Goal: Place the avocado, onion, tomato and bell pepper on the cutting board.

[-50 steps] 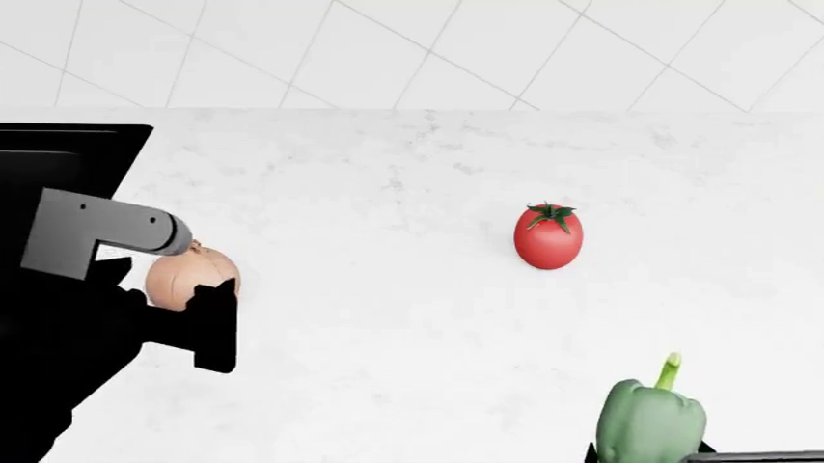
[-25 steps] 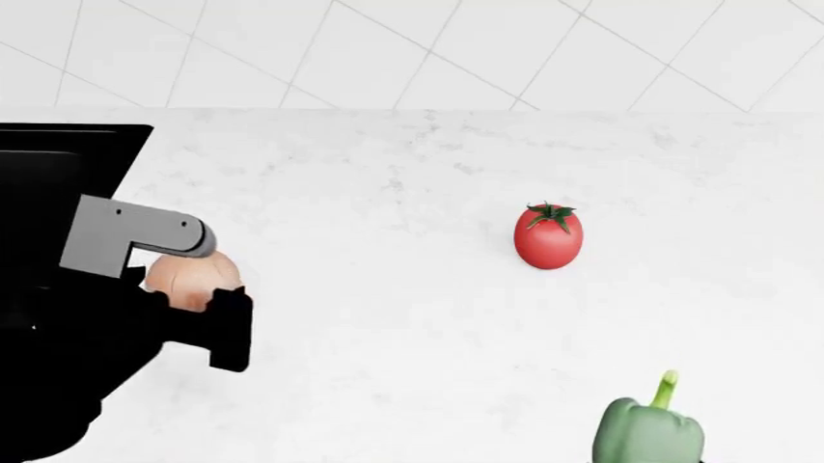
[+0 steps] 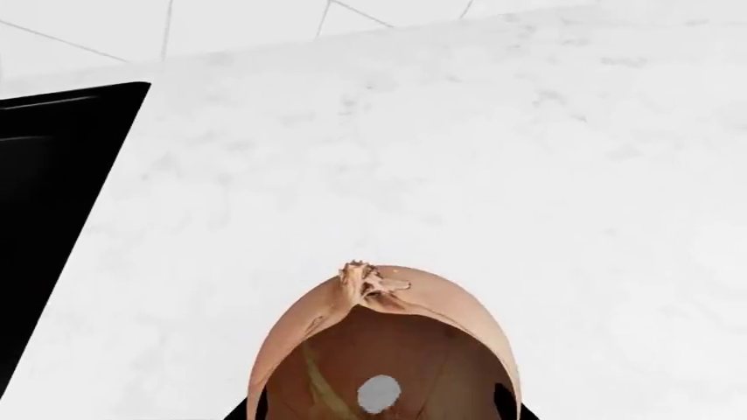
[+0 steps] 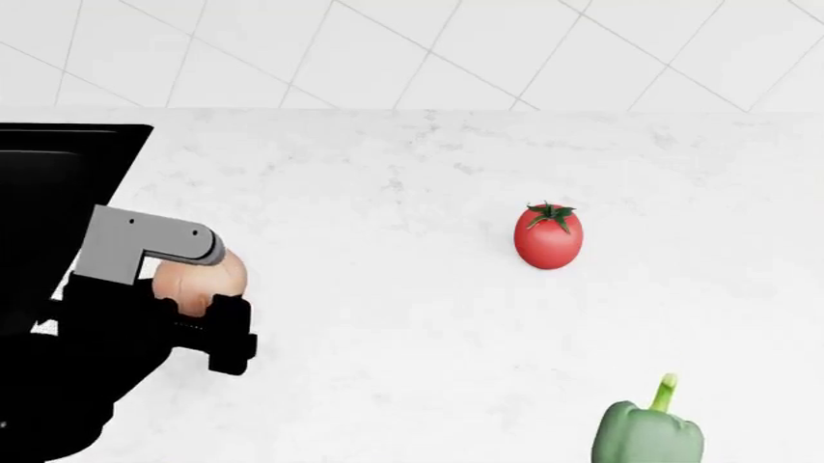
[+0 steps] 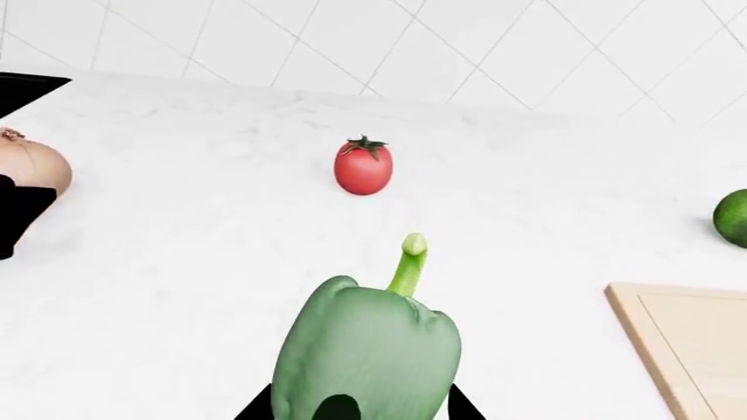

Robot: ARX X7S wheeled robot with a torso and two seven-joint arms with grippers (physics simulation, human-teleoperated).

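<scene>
My left gripper (image 4: 206, 289) pinches the onion (image 4: 200, 280) at the counter's (image 4: 412, 318) nine o'clock; my right gripper (image 5: 356, 411) clamps the bell pepper (image 5: 367, 350) at five o'clock. The tomato (image 4: 549, 237) stands toward two o'clock.

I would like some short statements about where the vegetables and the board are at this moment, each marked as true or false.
1. The tomato stands alone on the white counter, touched by no gripper. True.
2. The onion lies on the cutting board. False: it sits at the left gripper, far from the board.
3. The bell pepper is at the right gripper, stem pointing up. True.
4. The avocado rests on the board. False: it lies on the counter beyond the board.
5. The board already holds two vegetables. False: the part in view is bare.
</scene>
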